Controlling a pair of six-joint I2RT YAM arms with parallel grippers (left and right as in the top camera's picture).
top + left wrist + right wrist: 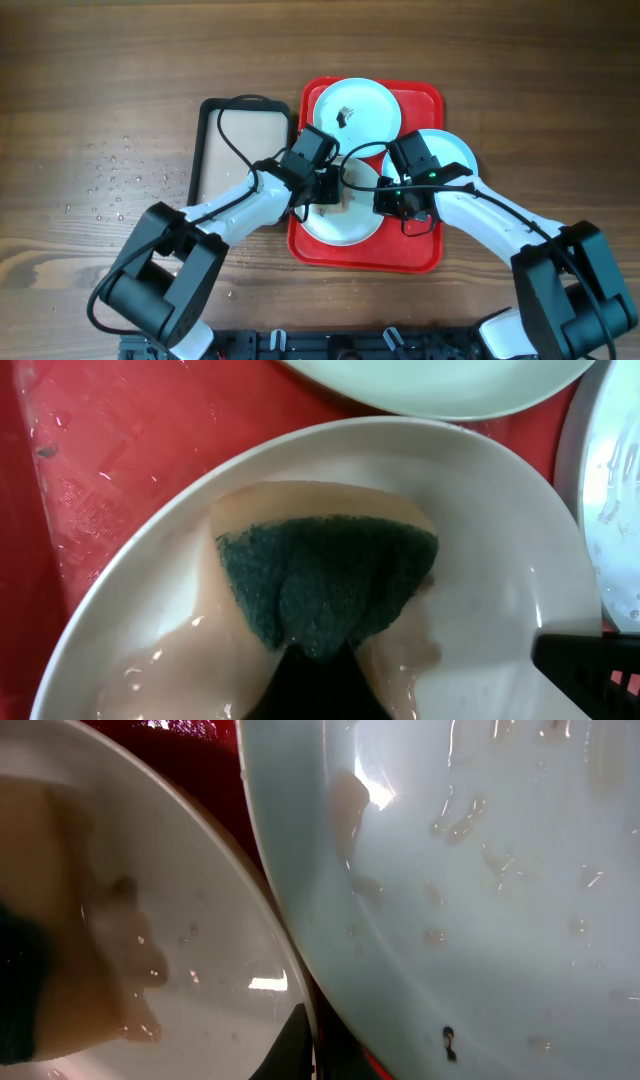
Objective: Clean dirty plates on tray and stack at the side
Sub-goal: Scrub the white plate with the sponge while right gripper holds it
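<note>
1. The tray (420, 255) sits mid-table, with a smaller black-rimmed tray (240, 170) touching its left side.
2. All three plates are on or at the tray. The rear plate (365, 110) lies at the far end and has a dark smear (345, 115) at its centre. The front plate (345, 228) lies at the near end. The right plate (450, 155) lies across the tray's right rim, partly off it.
3. The left gripper (325, 188) is over the front plate, pressing a sponge (325, 585) green side up into brownish water. The sponge narrows to a pinch at a dark wedge of finger, so the fingers look closed on it.
4. The right gripper (393, 197) is at the front plate's right edge, just beside the right plate. Only a dark sliver of finger shows at that rim; the gripper is shut, but I cannot tell whether it grips.
5. Both grippers and their cables hide much of the front plate from overhead.
6. The right plate is wet, with a dark speck (448, 1038).
7. Water drops (115, 175) dot the table (100, 80) to the left.
</note>
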